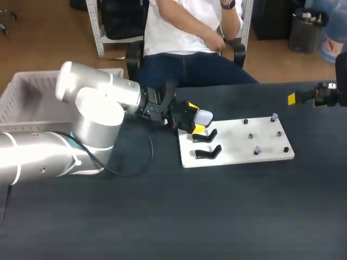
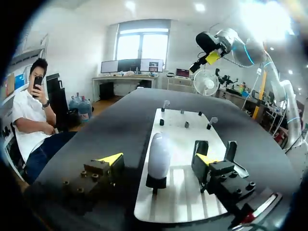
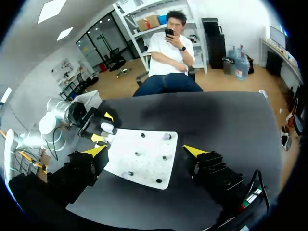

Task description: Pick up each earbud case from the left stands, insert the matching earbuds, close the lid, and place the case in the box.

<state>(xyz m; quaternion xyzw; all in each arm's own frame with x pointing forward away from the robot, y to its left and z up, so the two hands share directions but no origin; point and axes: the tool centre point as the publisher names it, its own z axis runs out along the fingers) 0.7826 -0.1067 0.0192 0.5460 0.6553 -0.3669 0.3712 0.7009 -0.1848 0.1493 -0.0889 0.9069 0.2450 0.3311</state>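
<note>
Between the wide-spread fingers of the left tool (image 2: 159, 161), touching neither: white earbud case (image 2: 160, 153), upright on its stand (image 2: 156, 183). Just beside the tool, another black stand (image 1: 208, 152) on the white board (image 1: 238, 154). Well apart, above the counter (image 1: 217, 216): right tool (image 3: 145, 151), wide open, holding nothing.

The white oval earbud case (image 2: 159, 149) stands upright with a gap on each side to the left gripper's (image 2: 158, 159) spread fingers. Close beside one finger rise two empty black forked stands (image 1: 209, 151) — the tightest spot. Small pegs (image 1: 257, 150) stud the flat white board's (image 1: 230, 142) other half. The bulky silver left arm (image 1: 92, 116) lies between the board and the white plastic box (image 1: 16, 103). The dark tabletop (image 1: 217, 216) in front lies open — the right gripper (image 3: 145, 151) hangs well off.
</note>
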